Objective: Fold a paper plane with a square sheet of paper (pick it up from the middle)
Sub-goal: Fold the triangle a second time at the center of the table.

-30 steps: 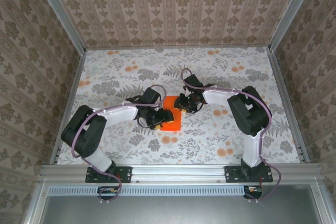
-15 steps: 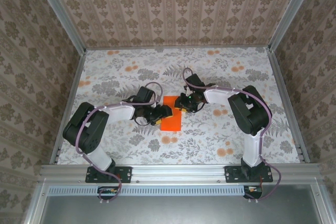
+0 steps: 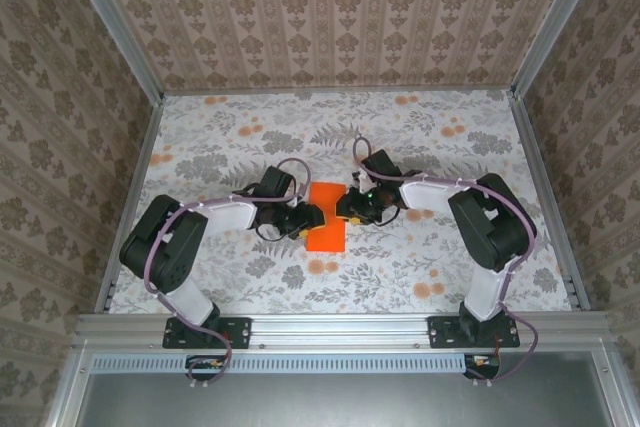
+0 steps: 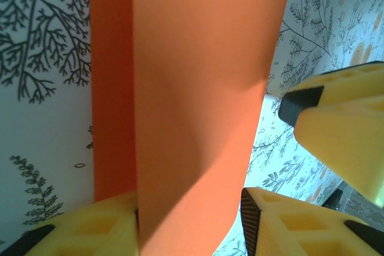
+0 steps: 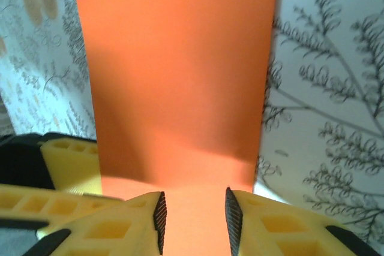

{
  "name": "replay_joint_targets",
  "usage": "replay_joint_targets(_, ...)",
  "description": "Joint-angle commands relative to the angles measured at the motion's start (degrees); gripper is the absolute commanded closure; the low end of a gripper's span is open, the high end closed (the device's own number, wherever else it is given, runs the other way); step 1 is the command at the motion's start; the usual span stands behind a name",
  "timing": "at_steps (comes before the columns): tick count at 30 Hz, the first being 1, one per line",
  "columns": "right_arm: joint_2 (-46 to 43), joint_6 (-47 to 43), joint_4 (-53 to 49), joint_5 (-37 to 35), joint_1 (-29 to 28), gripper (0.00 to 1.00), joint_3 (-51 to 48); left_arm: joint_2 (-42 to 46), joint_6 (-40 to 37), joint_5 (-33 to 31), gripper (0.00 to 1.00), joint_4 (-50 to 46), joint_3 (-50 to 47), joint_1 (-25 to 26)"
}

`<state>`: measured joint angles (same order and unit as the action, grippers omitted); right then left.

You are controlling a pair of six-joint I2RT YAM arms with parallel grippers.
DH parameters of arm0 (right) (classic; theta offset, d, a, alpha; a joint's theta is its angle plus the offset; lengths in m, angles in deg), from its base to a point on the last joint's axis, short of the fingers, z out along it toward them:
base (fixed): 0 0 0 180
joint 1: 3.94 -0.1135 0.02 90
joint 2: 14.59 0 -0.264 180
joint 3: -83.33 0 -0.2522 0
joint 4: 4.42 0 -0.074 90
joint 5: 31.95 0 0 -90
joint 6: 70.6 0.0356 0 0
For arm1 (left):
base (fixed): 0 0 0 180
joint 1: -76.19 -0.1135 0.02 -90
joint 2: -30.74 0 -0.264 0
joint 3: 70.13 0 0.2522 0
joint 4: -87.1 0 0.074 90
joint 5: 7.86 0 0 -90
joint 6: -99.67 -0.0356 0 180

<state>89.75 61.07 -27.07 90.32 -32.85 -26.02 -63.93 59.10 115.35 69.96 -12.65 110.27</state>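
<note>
The square sheet of paper [image 3: 325, 231] lies mid-table as a bright orange folded rectangle. My left gripper [image 3: 306, 218] is at its left edge and my right gripper [image 3: 348, 209] at its right edge. In the left wrist view a raised flap of the paper [image 4: 192, 88] passes between the jaws of the left gripper [image 4: 191, 203]. It touches the left pad, with a gap to the right pad. In the right wrist view the right gripper [image 5: 193, 211] stands low over the paper [image 5: 180, 76], jaws narrowly apart, flat orange showing through the gap.
The floral tablecloth [image 3: 450, 167] spreads on all sides of the paper. Patterned walls and metal rails [image 3: 540, 177] close in the table. The two grippers are close: a right finger [image 4: 336, 118] shows in the left wrist view, a left finger [image 5: 69, 160] in the right wrist view.
The left jaws have narrowed around the paper flap. My right gripper has shifted a little along the paper's right edge. The paper has stayed in place.
</note>
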Motion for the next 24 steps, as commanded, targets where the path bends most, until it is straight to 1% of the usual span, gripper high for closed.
replay_joint_targets(1,-1.3,-0.63,2.5,3.32,-0.45,0.7,-1.82,-0.6,-1.53,-0.23,0.57,-1.35,-0.57,0.52)
replay_joint_targets(4,0.33,-0.11,2.73,3.82,-0.88,0.78,-1.21,-0.5,-1.36,-0.43,0.58,-1.62,-0.63,0.8)
replay_joint_targets(7,2.19,0.5,2.86,4.04,-1.49,0.81,-0.33,-0.08,-1.2,-0.6,0.58,-2.05,-0.73,1.2)
replay_joint_targets(14,4.54,1.46,-2.88,-1.67,-1.55,0.81,0.49,2.51,-0.74,0.37,0.58,-2.1,-3.6,2.55)
replay_joint_targets(24,5.44,1.75,-6.57,-5.81,-1.5,0.81,0.66,7.95,0.56,2.42,0.59,1.79,-5.5,3.54)
